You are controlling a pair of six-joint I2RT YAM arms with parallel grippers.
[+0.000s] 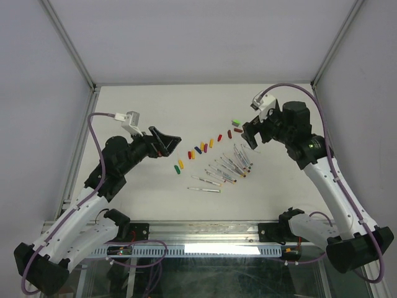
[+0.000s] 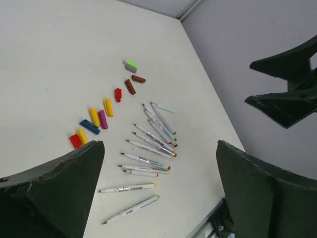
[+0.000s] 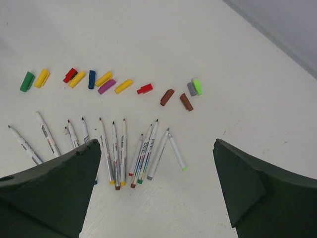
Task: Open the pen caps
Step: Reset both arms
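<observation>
The pen caps (image 3: 123,86) are lying loose in a row across the middle of the tabletop (image 1: 124,118), slanting toward its far right corner. The bare pen barrels (image 3: 122,148) are fanning out just beside them on the near side. The left gripper (image 1: 169,144) and right gripper (image 1: 249,139) are both hanging wide open, gripping nothing. No barrel seems to be wearing a cap, so each gripper should be lifting straight up, avoiding sweeping the row
</observation>
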